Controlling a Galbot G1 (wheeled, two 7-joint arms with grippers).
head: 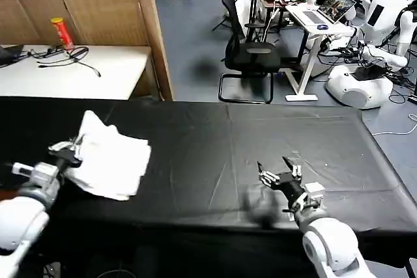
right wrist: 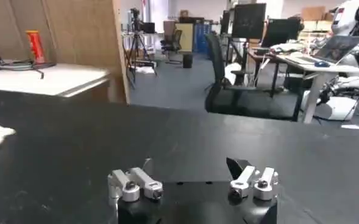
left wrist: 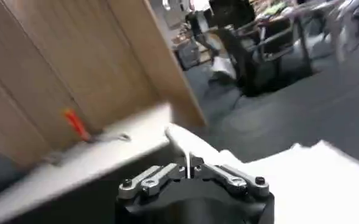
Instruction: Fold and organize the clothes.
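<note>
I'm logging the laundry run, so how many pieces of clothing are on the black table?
1: a white T-shirt is held up over the table's left side, with the left hand at its edge. More could be hidden inside the folds.

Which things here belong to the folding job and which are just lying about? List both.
Job:
- white T-shirt, held up over the black table cloth
- left gripper, shut on the shirt's edge
- right gripper, open over bare cloth

Lying about:
- red can and cables on the white side table
- black office chair
</note>
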